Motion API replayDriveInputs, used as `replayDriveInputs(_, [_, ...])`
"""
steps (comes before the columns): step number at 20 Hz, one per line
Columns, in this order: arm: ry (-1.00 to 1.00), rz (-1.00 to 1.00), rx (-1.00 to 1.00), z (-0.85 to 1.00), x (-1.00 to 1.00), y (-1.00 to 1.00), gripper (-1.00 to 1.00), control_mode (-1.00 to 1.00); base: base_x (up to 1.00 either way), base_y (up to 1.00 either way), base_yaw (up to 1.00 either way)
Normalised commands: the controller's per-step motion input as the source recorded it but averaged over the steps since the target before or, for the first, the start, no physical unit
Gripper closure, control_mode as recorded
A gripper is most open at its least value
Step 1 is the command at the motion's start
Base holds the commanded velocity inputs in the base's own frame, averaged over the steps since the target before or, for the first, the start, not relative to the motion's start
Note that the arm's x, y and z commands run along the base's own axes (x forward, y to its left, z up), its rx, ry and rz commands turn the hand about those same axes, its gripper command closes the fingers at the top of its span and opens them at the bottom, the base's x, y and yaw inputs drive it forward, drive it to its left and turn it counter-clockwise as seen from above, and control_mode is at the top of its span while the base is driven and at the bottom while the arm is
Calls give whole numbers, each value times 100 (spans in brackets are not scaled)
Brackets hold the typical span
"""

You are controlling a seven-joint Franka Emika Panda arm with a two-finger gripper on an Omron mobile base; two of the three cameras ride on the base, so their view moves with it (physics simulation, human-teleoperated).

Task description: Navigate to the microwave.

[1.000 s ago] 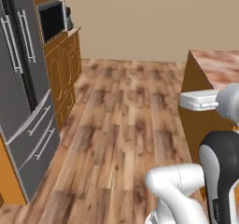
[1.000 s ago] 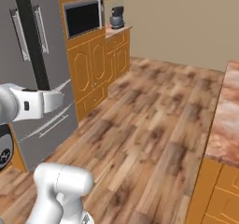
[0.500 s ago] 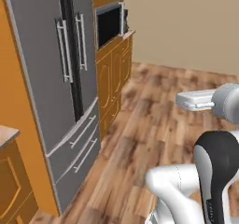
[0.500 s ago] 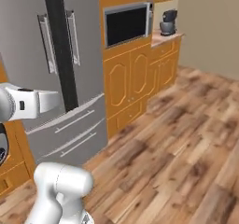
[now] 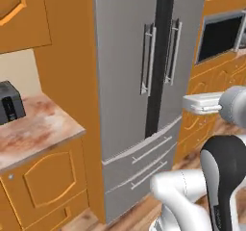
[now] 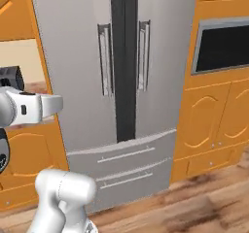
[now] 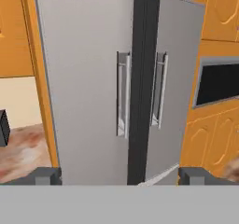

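Facing the fridge, microwave off to the right

Left base view: microwave (image 5: pixel 222 34) sits upper right, beyond fridge (image 5: pixel 144 81).
Right base view: same, right of the fridge doors.
Hand view: gripper (image 7: pixel 119 175) fingers spread wide, empty; microwave right of centre.

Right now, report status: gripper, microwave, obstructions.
Gripper open, holding nothing. Microwave ahead to the right, set in orange cabinetry. Fridge dead ahead.

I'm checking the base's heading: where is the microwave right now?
The microwave sits at the right edge of the right base view, set into orange cabinetry just right of the grey double-door fridge, above two cabinet doors.
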Motion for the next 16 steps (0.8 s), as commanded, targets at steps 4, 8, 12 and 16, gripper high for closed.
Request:
replayDriveInputs(4, [0,0,0,0,0,0,-100,100,67,-31,82])
replayDriveInputs(8, [0,0,0,0,0,0,-100,100,-30,-96,43])
replayDriveInputs(12, [0,0,0,0,0,0,-100,100,-84,-100,13])
replayDriveInputs(16, [0,0,0,0,0,0,-100,100,-2,-100,6])
